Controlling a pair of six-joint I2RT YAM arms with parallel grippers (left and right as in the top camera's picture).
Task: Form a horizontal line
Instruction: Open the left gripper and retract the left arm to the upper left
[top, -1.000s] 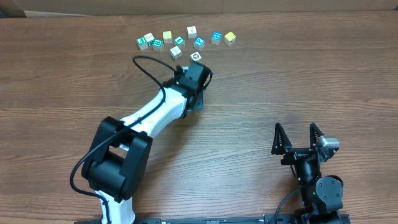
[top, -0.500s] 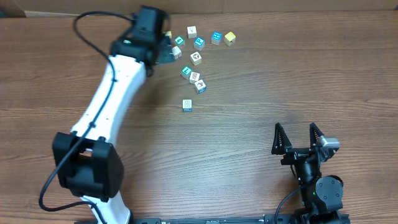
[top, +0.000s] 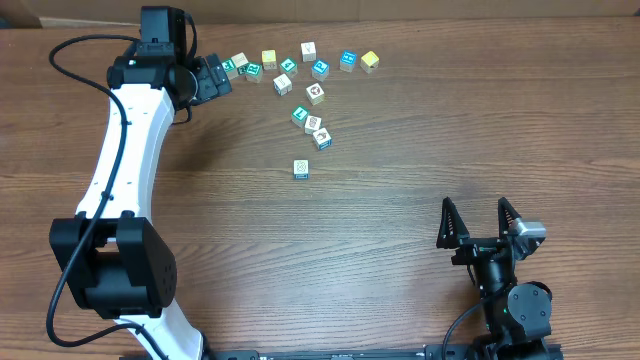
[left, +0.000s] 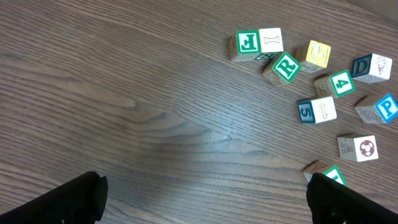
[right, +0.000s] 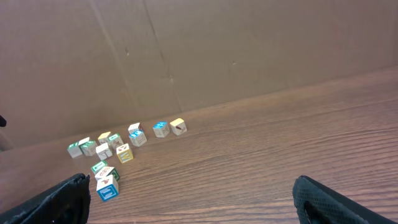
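Observation:
No tidy row of four cubes shows. Small picture and letter cubes lie loose at the table's back. A teal-green cube (top: 299, 115) and two white-faced cubes (top: 313, 124) (top: 322, 138) form a short slanted cluster. A lone cube (top: 300, 169) sits nearer the front. My left gripper (top: 216, 78) (left: 202, 199) is open and empty, just left of the back row's leftmost cubes (top: 240, 63). My right gripper (top: 480, 218) (right: 199, 199) is open and empty at the front right, far from all cubes.
The back row holds several cubes, among them yellow ones (top: 269, 58) (top: 370, 61) and blue ones (top: 347, 60). The left wrist view shows a green F cube (left: 247, 42), an R cube (left: 286, 66) and a yellow cube (left: 318, 54). A cardboard wall (right: 199, 56) stands behind the table.
My left arm swung from the middle of the cube area to the back left. The slanted cluster and the lone cube it covered are now in view. The right arm has not moved.

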